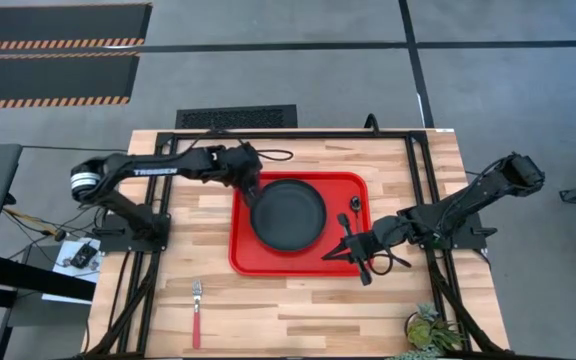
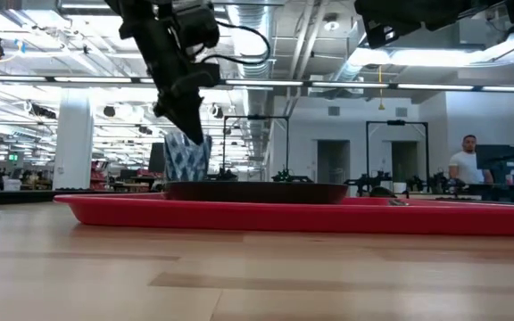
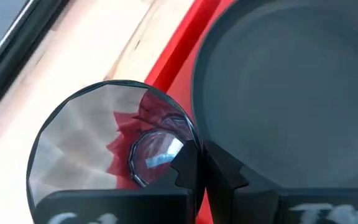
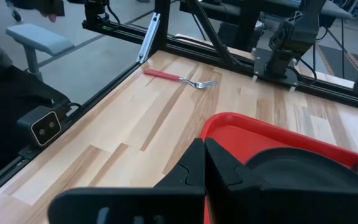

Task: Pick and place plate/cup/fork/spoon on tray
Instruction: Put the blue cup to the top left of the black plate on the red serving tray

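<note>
Lying nearest on the table [image 1: 298, 300], well apart from everything else, the fork [image 1: 197, 312] is pointing its tines toward the tray [image 1: 243, 255]. Farther in, the right tool [image 1: 360, 262] is hovering with its fingers together over the tray's right edge near the spoon [image 1: 346, 221], while the plate [image 1: 288, 213] is sitting on the tray. Farthest, the left tool [image 1: 252, 185] is gripping the cup [image 3: 107, 152] by its rim, clamped over the tray's left edge beside the plate.

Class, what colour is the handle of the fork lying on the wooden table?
Red-pink, with silver tines; the fork shows best in the high view, lying off the tray.
</note>
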You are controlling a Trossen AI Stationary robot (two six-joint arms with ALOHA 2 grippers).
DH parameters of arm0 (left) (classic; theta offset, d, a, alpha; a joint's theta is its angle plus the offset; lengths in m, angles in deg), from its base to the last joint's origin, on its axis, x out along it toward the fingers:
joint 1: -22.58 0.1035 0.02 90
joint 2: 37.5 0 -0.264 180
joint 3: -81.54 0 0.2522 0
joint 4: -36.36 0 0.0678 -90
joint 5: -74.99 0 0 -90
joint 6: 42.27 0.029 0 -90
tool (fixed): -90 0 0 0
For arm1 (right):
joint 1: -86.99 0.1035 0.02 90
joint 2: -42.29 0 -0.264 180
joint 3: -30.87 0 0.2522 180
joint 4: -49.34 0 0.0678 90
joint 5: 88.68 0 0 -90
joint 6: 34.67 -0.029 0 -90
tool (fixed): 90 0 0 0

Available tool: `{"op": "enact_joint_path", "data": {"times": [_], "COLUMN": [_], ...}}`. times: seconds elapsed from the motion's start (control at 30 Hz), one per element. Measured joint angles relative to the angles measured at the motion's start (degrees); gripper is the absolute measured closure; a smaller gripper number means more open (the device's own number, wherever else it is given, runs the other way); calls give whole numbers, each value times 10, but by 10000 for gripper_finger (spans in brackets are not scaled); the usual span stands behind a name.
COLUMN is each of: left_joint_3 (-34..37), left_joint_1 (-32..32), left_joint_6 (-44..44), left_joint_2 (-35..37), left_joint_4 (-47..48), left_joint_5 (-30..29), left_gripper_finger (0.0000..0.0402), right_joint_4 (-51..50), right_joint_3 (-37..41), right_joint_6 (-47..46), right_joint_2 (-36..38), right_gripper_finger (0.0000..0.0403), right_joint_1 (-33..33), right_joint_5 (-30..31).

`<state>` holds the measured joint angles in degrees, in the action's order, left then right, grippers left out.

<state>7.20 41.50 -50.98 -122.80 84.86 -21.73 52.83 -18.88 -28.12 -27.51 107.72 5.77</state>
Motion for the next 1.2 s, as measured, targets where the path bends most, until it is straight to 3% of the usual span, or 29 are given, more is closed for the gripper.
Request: {"op": "enact_joint_path", "data": {"times": [0.93,1.2], "left_joint_3": [-2,0], "left_joint_1": [-6,-6], "left_joint_6": [-30,-33], "left_joint_2": [-28,-30], "left_joint_4": [-8,-4], "left_joint_5": [15,16], "left_gripper_finger": [392,357], "right_joint_4": [2,2], "right_joint_3": [0,0], "right_joint_6": [0,0], "right_joint_2": [0,0], "right_gripper_finger": [392,392], "right_joint_1": [2,2], "right_joint_5": [0,0]}}
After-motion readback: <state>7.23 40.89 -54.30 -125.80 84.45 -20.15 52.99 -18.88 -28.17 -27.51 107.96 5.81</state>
